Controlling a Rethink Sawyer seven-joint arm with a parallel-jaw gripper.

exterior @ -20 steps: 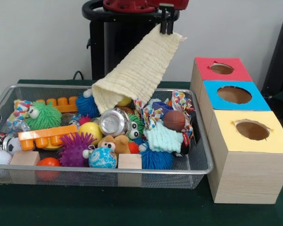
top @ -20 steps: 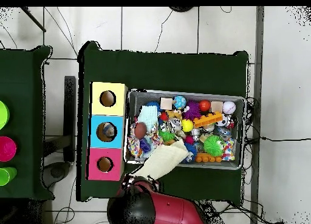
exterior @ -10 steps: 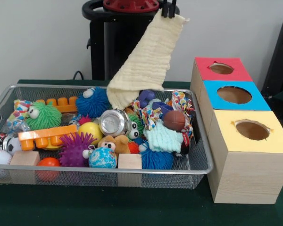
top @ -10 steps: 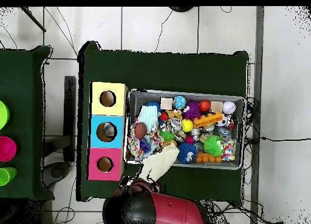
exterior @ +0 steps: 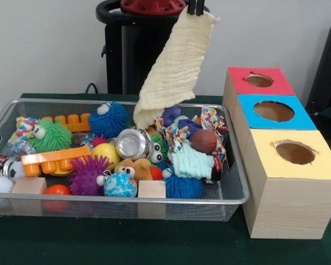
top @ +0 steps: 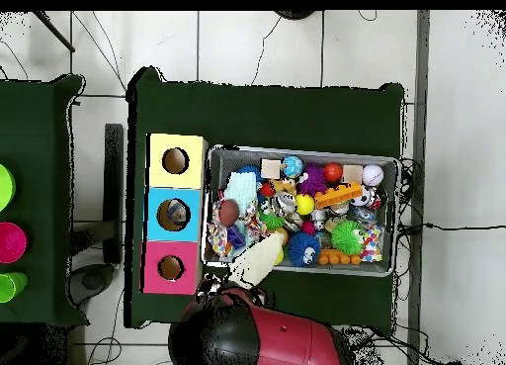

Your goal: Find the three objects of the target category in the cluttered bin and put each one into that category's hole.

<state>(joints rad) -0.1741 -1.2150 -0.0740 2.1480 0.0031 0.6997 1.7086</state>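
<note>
Table, front view: green cloth under a mesh bin crammed with toys, three boxes just beside it, holes up to take sorted items.
Gripper: at the top edge, pinched shut on a corner of the yellow cloth — it hangs slanted, its low end near the toys.
Overhead view: cloth drapes over the bin's edge near the red hole — likely its target.

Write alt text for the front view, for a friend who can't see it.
A robot gripper at the top edge holds a pale yellow cloth by one corner, its lower end hanging over a wire mesh bin crammed with toys. Beside the bin stand three wooden boxes with red, blue and yellow holed tops.
</note>
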